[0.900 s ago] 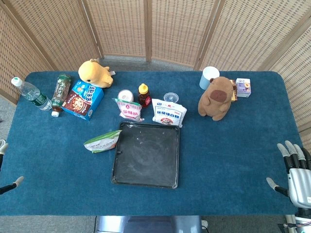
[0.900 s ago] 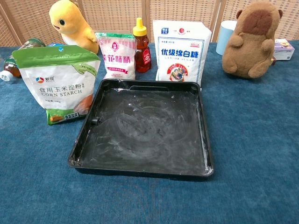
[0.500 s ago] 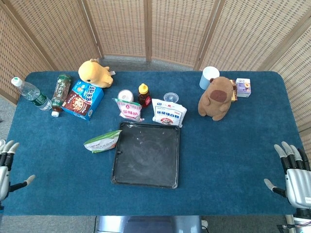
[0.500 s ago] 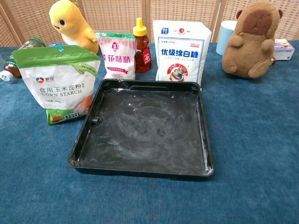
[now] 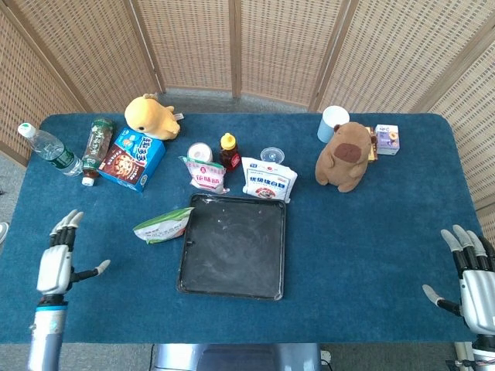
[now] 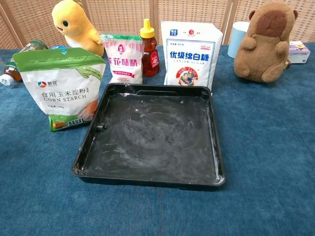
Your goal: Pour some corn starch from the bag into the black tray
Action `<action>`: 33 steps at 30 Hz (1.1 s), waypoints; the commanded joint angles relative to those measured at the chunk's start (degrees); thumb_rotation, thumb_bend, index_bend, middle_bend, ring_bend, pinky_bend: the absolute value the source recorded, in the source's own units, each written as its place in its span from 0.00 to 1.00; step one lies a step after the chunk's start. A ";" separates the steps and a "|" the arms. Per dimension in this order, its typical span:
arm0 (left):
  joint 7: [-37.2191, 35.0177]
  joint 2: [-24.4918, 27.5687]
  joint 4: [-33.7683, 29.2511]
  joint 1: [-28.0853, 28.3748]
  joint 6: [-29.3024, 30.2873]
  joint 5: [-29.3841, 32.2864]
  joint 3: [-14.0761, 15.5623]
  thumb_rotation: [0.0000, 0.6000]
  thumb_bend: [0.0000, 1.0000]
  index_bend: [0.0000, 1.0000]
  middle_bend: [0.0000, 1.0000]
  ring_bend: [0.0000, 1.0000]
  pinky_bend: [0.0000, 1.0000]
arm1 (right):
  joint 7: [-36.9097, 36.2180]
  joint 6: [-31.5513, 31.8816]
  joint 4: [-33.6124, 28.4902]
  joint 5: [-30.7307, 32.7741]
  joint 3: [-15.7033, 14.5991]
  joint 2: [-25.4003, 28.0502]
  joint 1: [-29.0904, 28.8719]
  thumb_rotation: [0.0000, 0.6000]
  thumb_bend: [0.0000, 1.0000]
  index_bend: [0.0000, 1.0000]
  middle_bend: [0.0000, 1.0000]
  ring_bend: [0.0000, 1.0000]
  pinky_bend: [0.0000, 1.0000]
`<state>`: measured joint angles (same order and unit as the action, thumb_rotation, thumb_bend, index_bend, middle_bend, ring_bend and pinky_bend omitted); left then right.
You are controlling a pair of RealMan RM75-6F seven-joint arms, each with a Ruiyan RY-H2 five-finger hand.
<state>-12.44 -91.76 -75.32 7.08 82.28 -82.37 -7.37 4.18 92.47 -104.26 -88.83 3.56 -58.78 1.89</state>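
Black tray (image 6: pixel 147 135): on table centre, floured white inside. Starch bag (image 6: pixel 61 88): upright, touching tray's left edge. Left hand (image 5: pixel 58 259) and right hand (image 5: pixel 468 278): well clear of tray either side, fingers spread, holding nothing.

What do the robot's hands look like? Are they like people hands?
Sort of! The left hand and right hand have boxy silver-grey palms and slim black fingers with pale tips. The left one sits on a silver-grey wrist with a bluish band.
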 commanded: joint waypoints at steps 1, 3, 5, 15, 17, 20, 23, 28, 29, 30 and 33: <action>3.97 -4.10 -1.77 3.01 -4.50 4.47 -2.31 1.00 0.03 0.00 0.00 0.00 0.02 | -0.93 -0.05 -0.25 -0.12 -0.08 0.45 0.06 1.00 0.06 0.07 0.00 0.00 0.00; 5.10 -5.14 -2.25 3.70 -4.94 5.48 -3.11 1.00 0.03 0.00 0.00 0.00 0.02 | -1.09 -0.16 -0.24 -0.15 -0.14 0.53 0.04 1.00 0.06 0.07 0.00 0.00 0.00; 6.55 -6.24 -2.42 4.61 -5.58 6.20 -3.70 1.00 0.03 0.00 0.00 0.00 0.03 | -1.08 -0.27 -0.25 -0.21 -0.24 0.57 0.05 1.00 0.06 0.07 0.00 0.00 0.00; 10.52 -11.13 -0.36 8.03 -6.24 7.41 -5.40 1.00 0.03 0.00 0.00 0.00 0.06 | -1.68 0.30 -0.56 -0.24 -0.07 0.90 0.29 1.00 0.06 0.07 0.00 0.00 0.00; 11.05 -11.80 0.00 8.45 -6.34 7.61 -5.50 1.00 0.03 0.00 0.00 0.00 0.06 | -1.92 0.26 -0.56 -0.15 -0.05 1.03 0.30 1.00 0.06 0.07 0.00 0.00 0.00; 11.43 -12.53 0.71 8.81 -6.48 7.95 -5.56 1.00 0.03 0.00 0.00 0.00 0.06 | -2.16 0.28 -0.56 -0.13 -0.02 1.11 0.31 1.00 0.06 0.07 0.00 0.00 0.00; 11.55 -13.49 1.83 9.18 -6.78 8.40 -5.56 1.00 0.03 0.00 0.00 0.00 0.06 | -2.33 0.32 -0.55 -0.16 0.01 1.22 0.33 1.00 0.06 0.07 0.00 0.00 0.00; 11.29 -15.98 5.77 10.80 -8.43 9.63 -6.35 1.00 0.03 0.00 0.00 0.00 0.06 | -2.59 0.03 -0.50 0.63 0.22 1.39 0.30 1.00 0.06 0.08 0.00 0.00 0.00; 11.19 -16.54 6.62 11.13 -8.65 9.73 -6.42 1.00 0.03 0.00 0.00 0.00 0.06 | -2.66 -0.07 -0.50 0.78 0.25 1.41 0.27 1.00 0.06 0.08 0.00 0.00 0.00; 11.19 -16.93 7.23 11.35 -8.78 9.78 -6.44 1.00 0.03 0.00 0.00 0.00 0.06 | -2.74 -0.14 -0.51 0.85 0.27 1.42 0.25 1.00 0.06 0.08 0.00 0.00 0.00; 11.06 -18.35 9.15 12.19 -9.78 10.20 -6.47 1.00 0.03 0.00 0.00 0.00 0.06 | -3.27 -0.34 -0.56 1.01 0.33 1.57 0.18 1.00 0.06 0.08 0.00 0.00 0.00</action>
<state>-1.24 -109.47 -66.88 18.77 73.02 -72.50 -13.71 1.00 92.18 -104.80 -87.86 3.87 -57.26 2.09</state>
